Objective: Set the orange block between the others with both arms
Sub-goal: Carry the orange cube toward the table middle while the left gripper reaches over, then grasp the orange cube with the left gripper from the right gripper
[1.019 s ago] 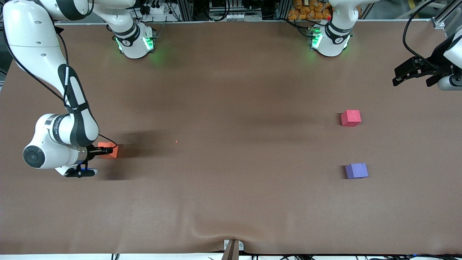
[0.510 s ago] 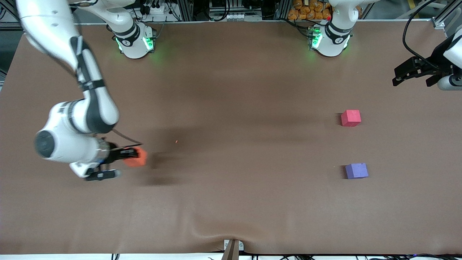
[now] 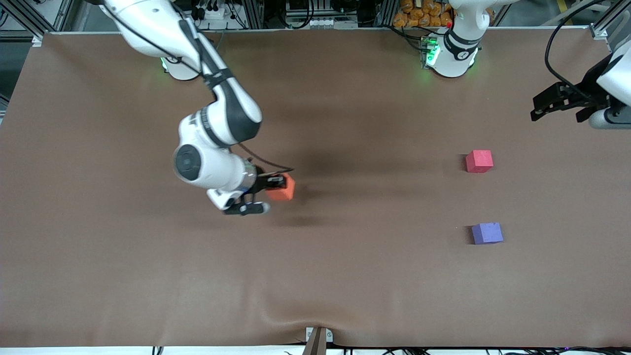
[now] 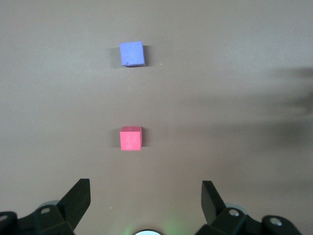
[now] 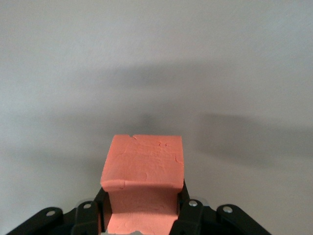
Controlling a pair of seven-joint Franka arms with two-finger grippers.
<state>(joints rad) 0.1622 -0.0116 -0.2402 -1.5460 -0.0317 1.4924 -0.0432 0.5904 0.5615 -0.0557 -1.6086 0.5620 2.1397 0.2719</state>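
My right gripper (image 3: 276, 184) is shut on the orange block (image 3: 283, 188) and carries it above the middle of the table; the right wrist view shows the orange block (image 5: 143, 169) squeezed between the black fingers (image 5: 188, 215). The pinkish-red cube (image 3: 479, 161) and the purple-blue cube (image 3: 487, 233) rest on the table toward the left arm's end, the purple-blue one nearer the front camera, with a gap between them. My left gripper (image 3: 538, 108) hangs open over that end of the table. Its wrist view shows the pinkish-red cube (image 4: 131, 138) and the purple-blue cube (image 4: 132, 53) past its spread fingers (image 4: 78, 196).
The brown table cover (image 3: 345, 276) has a low wrinkle near its front edge at the middle. Both green-lit arm bases (image 3: 451, 54) stand along the table's back edge. A black cable (image 3: 554, 44) loops above the left gripper.
The right arm has lifted the orange block off the table at its own end and swung it toward the table's middle. The left arm has hardly moved.
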